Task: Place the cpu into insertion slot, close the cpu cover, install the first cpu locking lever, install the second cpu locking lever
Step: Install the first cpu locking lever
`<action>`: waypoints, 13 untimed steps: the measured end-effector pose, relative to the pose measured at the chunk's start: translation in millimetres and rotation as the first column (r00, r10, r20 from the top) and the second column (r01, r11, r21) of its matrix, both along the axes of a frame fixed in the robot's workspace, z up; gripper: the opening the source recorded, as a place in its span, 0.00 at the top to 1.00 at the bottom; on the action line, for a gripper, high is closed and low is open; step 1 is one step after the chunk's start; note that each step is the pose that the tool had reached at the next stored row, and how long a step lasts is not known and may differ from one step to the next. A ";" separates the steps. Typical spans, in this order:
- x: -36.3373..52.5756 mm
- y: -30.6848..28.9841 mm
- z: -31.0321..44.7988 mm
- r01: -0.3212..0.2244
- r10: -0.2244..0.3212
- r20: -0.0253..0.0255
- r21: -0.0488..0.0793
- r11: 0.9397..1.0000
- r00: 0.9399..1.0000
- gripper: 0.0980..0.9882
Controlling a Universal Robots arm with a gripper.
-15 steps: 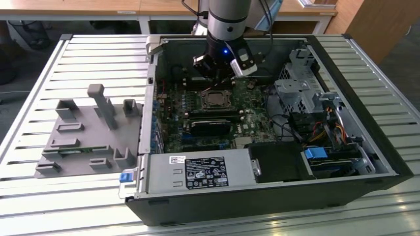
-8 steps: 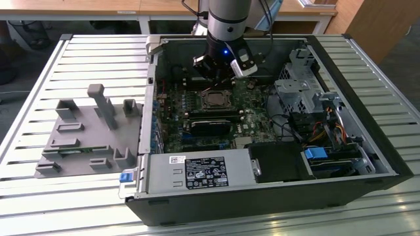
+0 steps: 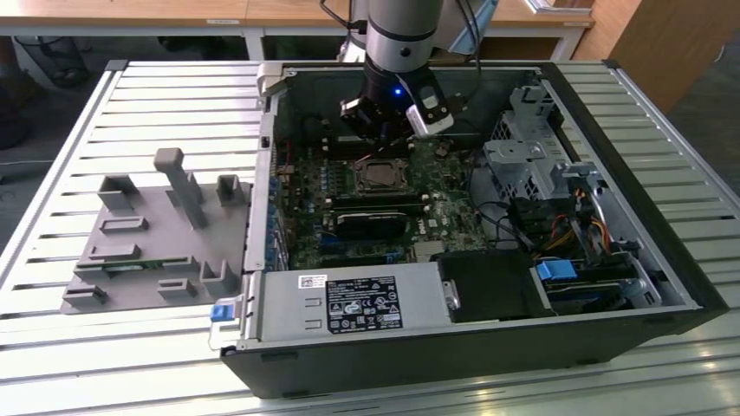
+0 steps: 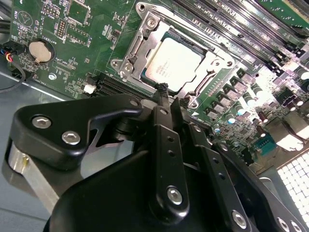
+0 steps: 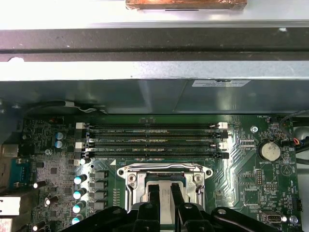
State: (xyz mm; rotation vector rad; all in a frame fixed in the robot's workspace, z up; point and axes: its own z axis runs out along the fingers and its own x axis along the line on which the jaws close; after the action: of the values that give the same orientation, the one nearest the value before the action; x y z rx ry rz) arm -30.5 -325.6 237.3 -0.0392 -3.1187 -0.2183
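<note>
The arm (image 3: 399, 35) is down inside the case (image 3: 463, 347), and the gripper (image 4: 168, 94) hangs right at the edge of the slot (image 3: 379, 176). Its jaws are part open with a small gap between them, holding nothing. The cpu (image 4: 175, 63) is in the slot, silver top up. The cover (image 4: 135, 53) lies flat around it, with the chip showing through its window. In the first wrist view the gripper (image 5: 164, 187) sits over the near half of the slot, with the memory slots (image 5: 152, 135) lined up beyond the far side. I can't make out the locking levers well enough to say whether either is hooked down. The worry from here, as I see it, is the thin tips so close over bare metal. A touch too low and they could scrape the cover or press on the chip. If the chip isn't sitting square in the slot, that push could hurt the contacts beneath. A sideways slip off the slot's rim looks just as risky, because the capacitors (image 5: 78, 180) stand just beside the slot and a glancing knock could snap one.
</note>
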 end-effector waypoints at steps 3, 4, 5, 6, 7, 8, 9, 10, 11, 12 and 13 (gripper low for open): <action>0.0 -0.1 0.0 0.000 0.000 0.000 0.000 1.000 1.000 0.93; 0.0 -0.1 0.0 0.000 0.000 0.000 0.000 1.000 1.000 0.99; 0.0 -0.1 0.0 0.000 0.000 0.000 0.000 1.000 1.000 0.99; 0.0 -0.1 0.0 0.000 0.000 0.000 0.000 1.000 1.000 0.99; 0.0 -6.4 0.0 0.000 0.000 0.000 0.000 1.000 1.000 0.99; 0.0 -6.4 0.0 0.000 0.000 0.000 0.000 1.000 1.000 0.99; 0.0 -6.4 0.0 0.000 0.000 0.000 0.000 1.000 1.000 0.99; 0.0 -6.4 0.0 0.000 0.000 0.000 0.000 1.000 1.000 0.99; 0.0 -6.5 0.0 0.000 0.000 0.000 0.000 1.000 1.000 0.99; 0.0 -6.5 0.0 0.000 0.000 0.000 0.000 1.000 1.000 0.98; 0.0 -6.5 0.0 0.000 0.000 0.000 0.000 1.000 1.000 0.98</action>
State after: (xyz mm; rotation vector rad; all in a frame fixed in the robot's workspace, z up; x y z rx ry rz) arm -30.5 -332.2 237.3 -0.0392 -3.1187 -0.2183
